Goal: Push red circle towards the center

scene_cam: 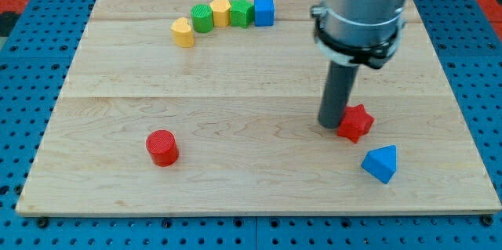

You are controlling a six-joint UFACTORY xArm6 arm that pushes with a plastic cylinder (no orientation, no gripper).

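The red circle sits alone at the near left of the wooden board, well apart from everything else. At the far side, a curved row runs rightward: a yellow heart-shaped block, a green round block, a yellow hexagon, a green block and a blue cube, each touching the next. On the right, the arm's rod comes down with its tip just left of the red star, seemingly touching it. There are no jaws here, only the rod. Nearer and farther right lies a blue triangle.
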